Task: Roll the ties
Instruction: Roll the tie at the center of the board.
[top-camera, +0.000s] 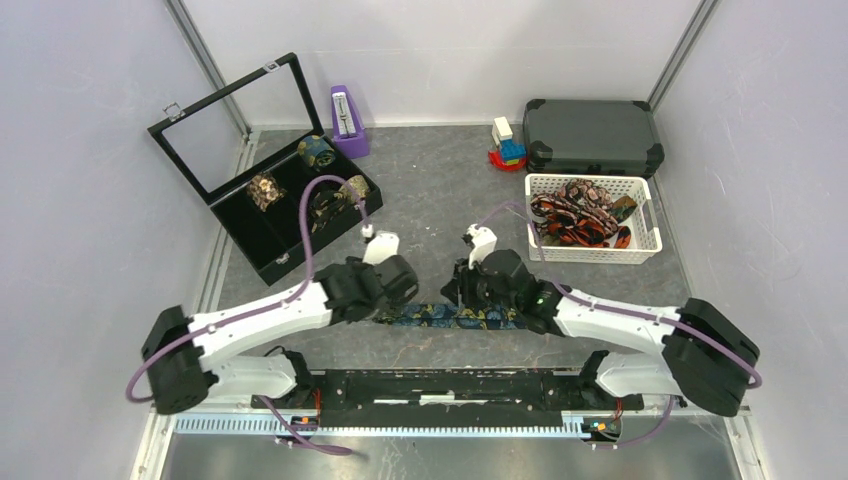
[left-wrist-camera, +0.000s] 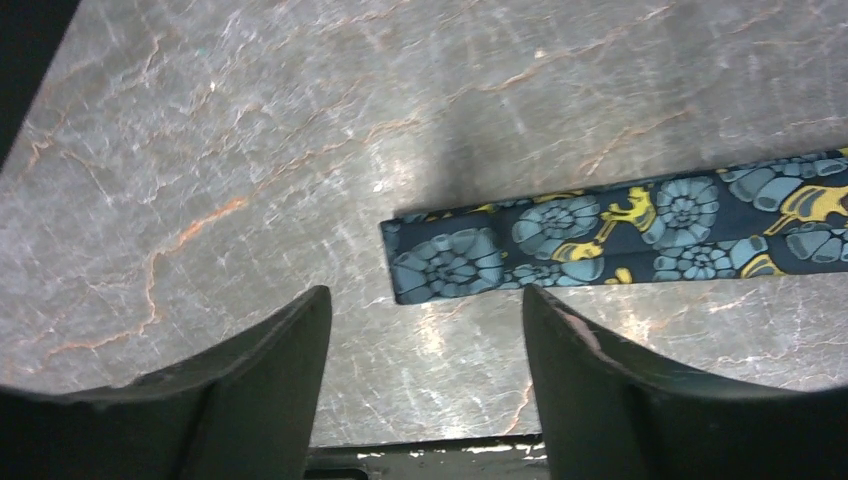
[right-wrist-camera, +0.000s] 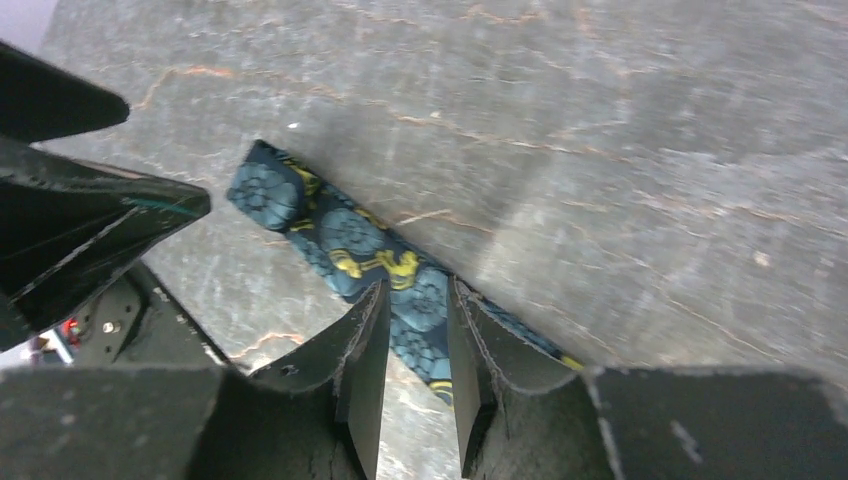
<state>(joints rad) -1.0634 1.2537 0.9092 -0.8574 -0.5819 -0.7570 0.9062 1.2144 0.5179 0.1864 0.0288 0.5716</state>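
Left hand (left-wrist-camera: 420, 305) agape near navy tie (left-wrist-camera: 600, 235)

Cannot trace tie (left-wrist-camera: 600, 235) past left wrist view's right edge. Hidden farther on beneath right pincer (right-wrist-camera: 418, 295). Cannot count ties (top-camera: 575, 215) in basket (top-camera: 592, 256).

Robot lab test cell, white panel walls (top-camera: 90, 150), aluminium corner posts (top-camera: 210, 65), grey tabletop (top-camera: 430, 190)
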